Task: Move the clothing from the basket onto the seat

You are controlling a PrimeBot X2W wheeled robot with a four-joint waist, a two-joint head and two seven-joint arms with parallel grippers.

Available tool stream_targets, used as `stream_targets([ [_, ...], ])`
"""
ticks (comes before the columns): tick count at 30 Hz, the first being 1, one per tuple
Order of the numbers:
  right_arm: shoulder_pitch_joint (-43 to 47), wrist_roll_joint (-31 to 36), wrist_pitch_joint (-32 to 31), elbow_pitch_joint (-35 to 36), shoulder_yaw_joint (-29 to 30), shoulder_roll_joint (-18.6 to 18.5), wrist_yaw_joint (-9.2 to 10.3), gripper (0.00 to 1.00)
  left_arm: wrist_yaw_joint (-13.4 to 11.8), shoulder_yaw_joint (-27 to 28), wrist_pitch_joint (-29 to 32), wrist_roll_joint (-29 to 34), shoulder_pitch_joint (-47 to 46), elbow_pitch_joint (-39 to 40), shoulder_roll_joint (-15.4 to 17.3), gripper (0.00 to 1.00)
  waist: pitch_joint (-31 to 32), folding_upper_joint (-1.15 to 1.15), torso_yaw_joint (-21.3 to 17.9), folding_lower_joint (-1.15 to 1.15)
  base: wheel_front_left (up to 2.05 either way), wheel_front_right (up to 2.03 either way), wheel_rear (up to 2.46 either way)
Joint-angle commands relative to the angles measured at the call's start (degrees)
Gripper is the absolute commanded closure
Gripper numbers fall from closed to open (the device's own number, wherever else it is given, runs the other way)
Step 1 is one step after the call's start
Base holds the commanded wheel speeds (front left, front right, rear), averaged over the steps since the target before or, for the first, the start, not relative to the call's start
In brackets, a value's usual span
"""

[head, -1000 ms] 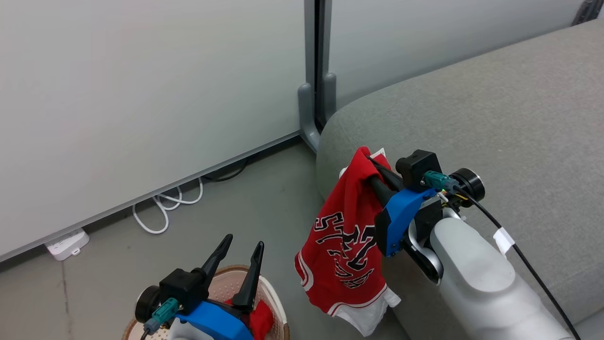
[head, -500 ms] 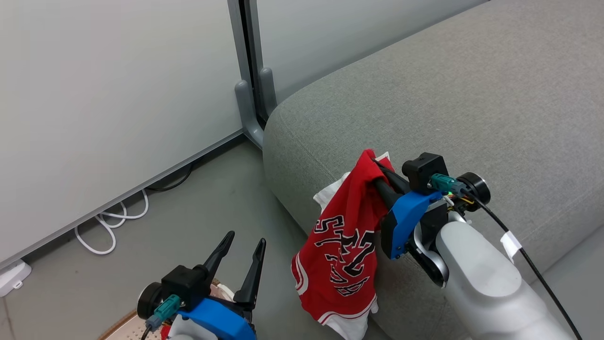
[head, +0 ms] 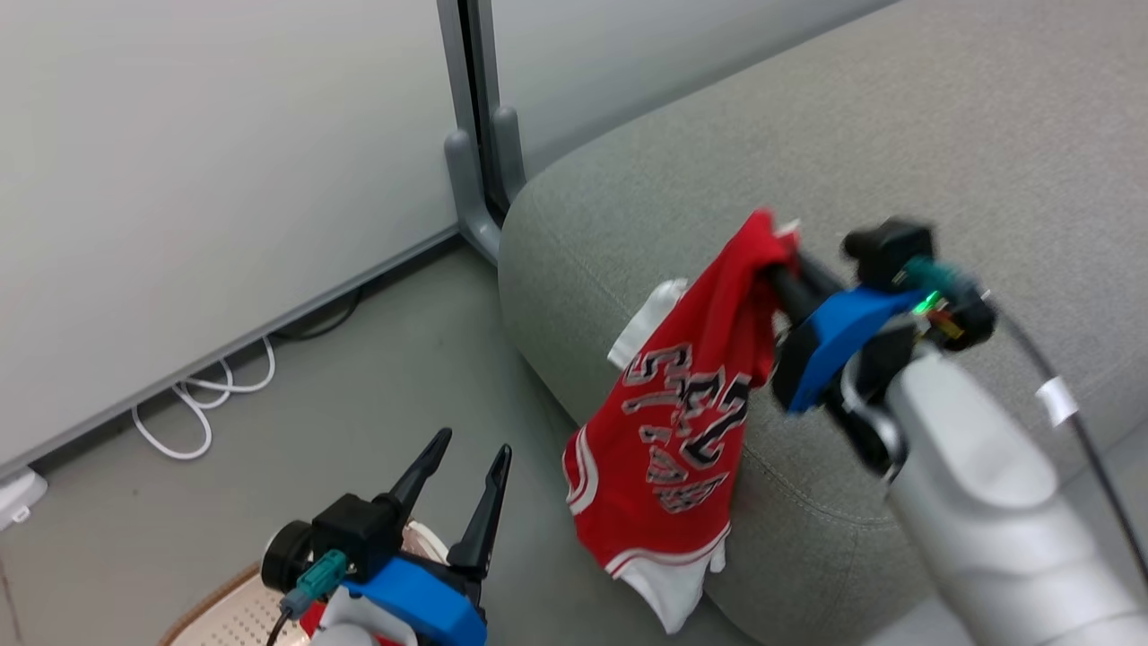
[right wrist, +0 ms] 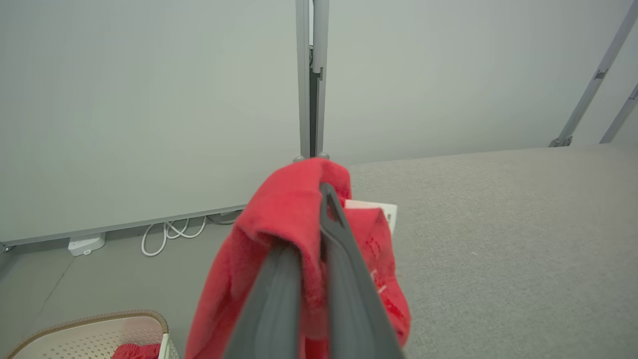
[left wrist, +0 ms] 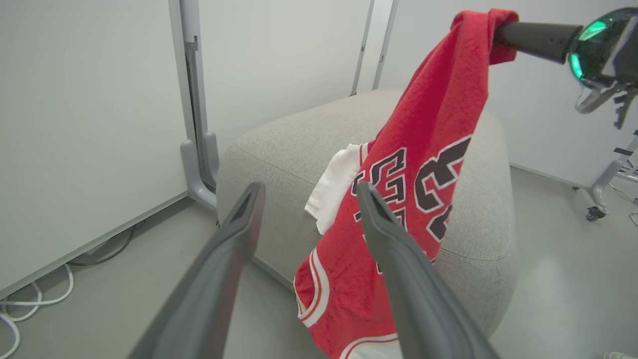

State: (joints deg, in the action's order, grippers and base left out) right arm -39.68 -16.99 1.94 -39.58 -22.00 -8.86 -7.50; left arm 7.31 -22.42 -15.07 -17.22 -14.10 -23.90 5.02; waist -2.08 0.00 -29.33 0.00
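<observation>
Progress: partway. R gripper (head: 778,266), fingers pressed together on a bunched fold of the red shirt (head: 682,431), holds it up at centre-right of head view, over the rounded front corner of the seat (head: 942,135). Shirt hangs free, lettering outward, white-trimmed hem dangling down past seat's side toward the floor, so it's not yet laid on the cushion. White cloth piece (head: 647,314) sits on seat edge just behind the shirt, mid-frame; can't tell if it's a separate item or part of the same garment.

L gripper (head: 471,447), lower left of head view, fingers spread apart w/ nothing btw them, hovers above basket (head: 238,615) at the bottom-left edge. Basket isn't done: red clothing (right wrist: 133,351) shows inside, bottom-left of R wrist view. How much is left, can't tell.

Left to do, by my read: carry shirt further over seat top, release, then fetch the rest.

Around: grey partition post (head: 475,135) upper centre, just beside seat's corner; white cables (head: 206,404) and power strip (head: 13,498) along wall base at left; wheeled stand leg (left wrist: 600,189) at right edge of L wrist view. Nothing stands btw shirt and seat top. Likely snag: let go too near the edge, shirt could slide off.
</observation>
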Motion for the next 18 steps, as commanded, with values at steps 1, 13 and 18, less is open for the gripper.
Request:
stream_targets([
  [1, -3.6, -1.3, -0.4, 0.2, 2.1, -1.1, 0.02, 1.00, 0.2, -0.2, -0.2, 0.6, -1.8, 0.6, 1.0, 0.00, -2.7, 0.00, 1.1, 0.00, 0.00, 0.00, 0.00],
  [13, -26.2, 0.9, -1.6, -1.4, 21.8, -18.9, 0.02, 1.00, 0.2, -7.8, -0.2, 1.7, -14.5, 2.6, 5.4, 0.00, -20.0, 0.00, 9.2, 0.00, 0.00, 0.00, 0.00],
  [18, -30.5, 3.7, -0.2, -0.2, 29.5, -23.2, 0.02, 1.00, 0.2, -9.4, -0.2, 1.7, -18.6, 3.4, 6.9, 0.00, -25.2, 0.00, 11.2, 0.00, 0.00, 0.00, 0.00],
])
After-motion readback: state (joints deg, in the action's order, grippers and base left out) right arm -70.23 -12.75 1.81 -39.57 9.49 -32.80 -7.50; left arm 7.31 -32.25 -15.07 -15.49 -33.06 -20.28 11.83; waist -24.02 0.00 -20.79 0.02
